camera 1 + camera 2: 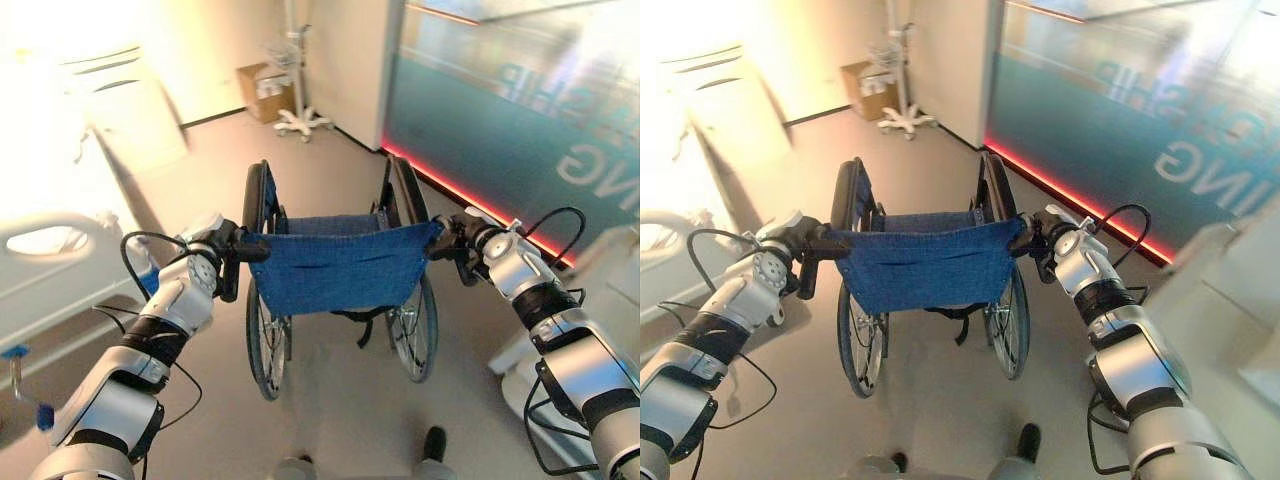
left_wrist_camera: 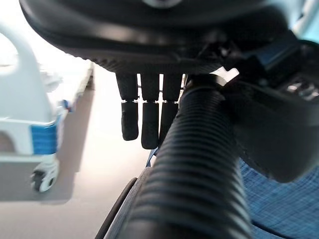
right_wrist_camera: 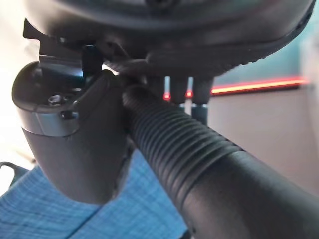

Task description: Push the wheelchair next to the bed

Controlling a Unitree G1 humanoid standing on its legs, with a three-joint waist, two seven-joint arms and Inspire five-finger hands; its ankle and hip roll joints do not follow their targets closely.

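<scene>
Both hands on the wheelchair: left hand fingers hang straight beside its grip, right hand fingers hang straight beside its grip. Rolls easily, likely veers.

Pale floor, wheelchair standing on it (centre), bed at left, cardboard box beyond
</scene>
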